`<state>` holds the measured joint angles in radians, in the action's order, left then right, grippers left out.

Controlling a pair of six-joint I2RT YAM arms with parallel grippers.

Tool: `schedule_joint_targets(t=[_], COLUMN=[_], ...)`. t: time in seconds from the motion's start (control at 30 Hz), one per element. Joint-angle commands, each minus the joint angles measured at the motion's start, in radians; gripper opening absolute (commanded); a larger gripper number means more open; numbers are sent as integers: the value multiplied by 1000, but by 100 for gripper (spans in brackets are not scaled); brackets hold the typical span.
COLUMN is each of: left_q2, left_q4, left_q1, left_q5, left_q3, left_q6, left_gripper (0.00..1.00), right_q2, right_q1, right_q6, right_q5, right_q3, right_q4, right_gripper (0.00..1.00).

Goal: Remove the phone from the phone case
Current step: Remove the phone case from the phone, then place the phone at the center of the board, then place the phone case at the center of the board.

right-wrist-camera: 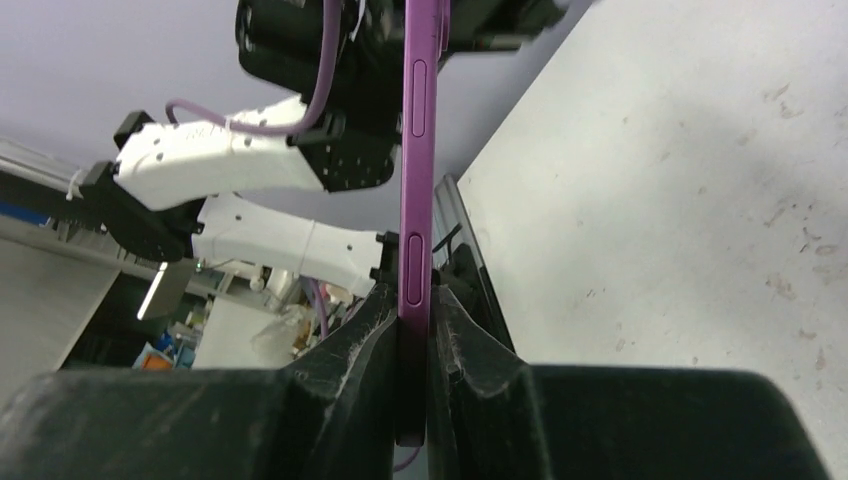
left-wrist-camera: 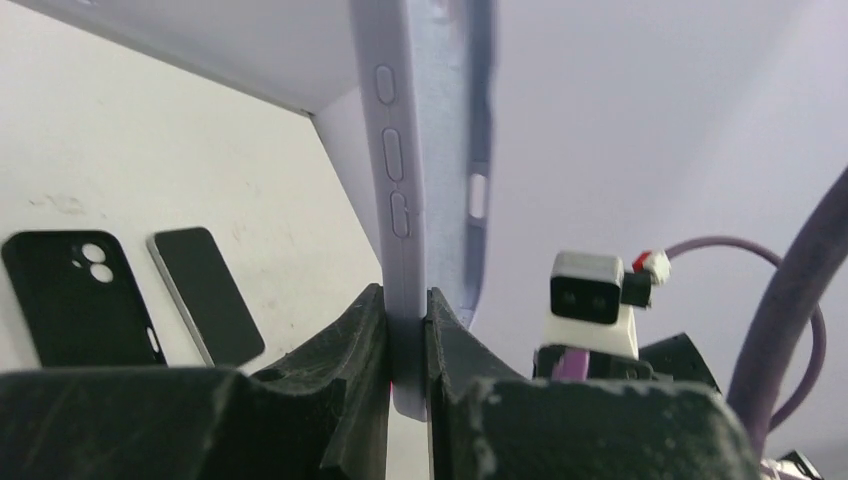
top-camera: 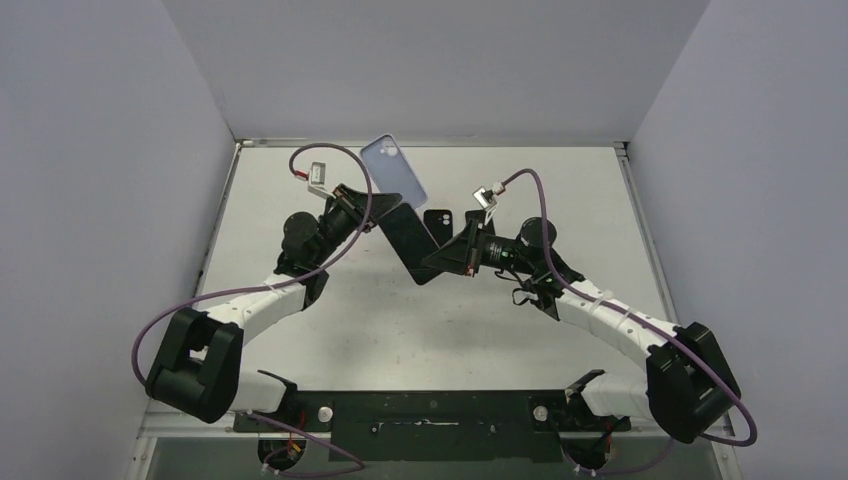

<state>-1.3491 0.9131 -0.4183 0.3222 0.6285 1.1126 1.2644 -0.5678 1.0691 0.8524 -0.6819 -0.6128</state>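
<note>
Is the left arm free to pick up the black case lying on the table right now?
Probably not: the left pincer is shut on the lavender case, so it has no free grip for the black case.

Looking down from high behind onto the whole table (top-camera: 400,330); from each wrist, sideways from well above that same tabletop, right wrist also facing the left arm (right-wrist-camera: 220,160).

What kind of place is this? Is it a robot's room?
Probably a robot testing booth in a lab: plain grey walls box in a white table, with the left arm and right arm bolted at its edge.
</note>
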Motion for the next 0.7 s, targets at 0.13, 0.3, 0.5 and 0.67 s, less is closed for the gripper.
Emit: schedule_joint_targets(t=[0.13, 0.3, 0.5, 0.67], left_q2=[-33, -7, 7, -27], left_q4=[-107, -278, -609, -707], left_q1=[59, 57, -3, -111], left_q5=[96, 183, 245, 225], left_q3=[71, 11, 11, -15], left_q6=[-95, -167, -290, -316], left_gripper=[0, 0, 0, 0], right_q2=[-123, -217, -322, -374], right_q1=[82, 238, 376, 458], right_q6=[-116, -134, -253, -258], right_q5=[49, 42, -10, -64], right_q3=[73, 194, 306, 423], right_q4=[114, 180, 362, 398], right_gripper=[0, 0, 0, 0])
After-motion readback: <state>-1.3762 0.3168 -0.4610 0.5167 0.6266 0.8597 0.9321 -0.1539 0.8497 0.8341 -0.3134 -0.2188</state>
